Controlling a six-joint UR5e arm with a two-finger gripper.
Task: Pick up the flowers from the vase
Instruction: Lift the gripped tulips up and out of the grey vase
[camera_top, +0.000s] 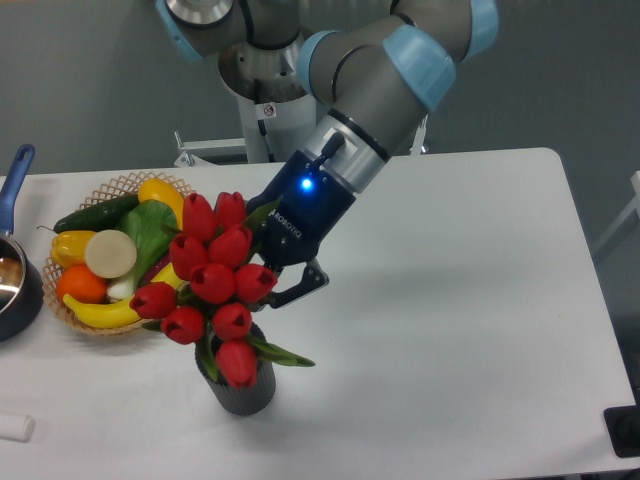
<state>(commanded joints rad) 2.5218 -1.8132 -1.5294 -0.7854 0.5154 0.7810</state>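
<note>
Flowers (215, 290) hanging over the vase (240, 385) near the table's (480, 330) front edge, clamped in the gripper (268, 285). Possibly still dipping stems inside. Risking tipping the vase by dragging sideways, or bumping the fruit basket (120, 185).
</note>
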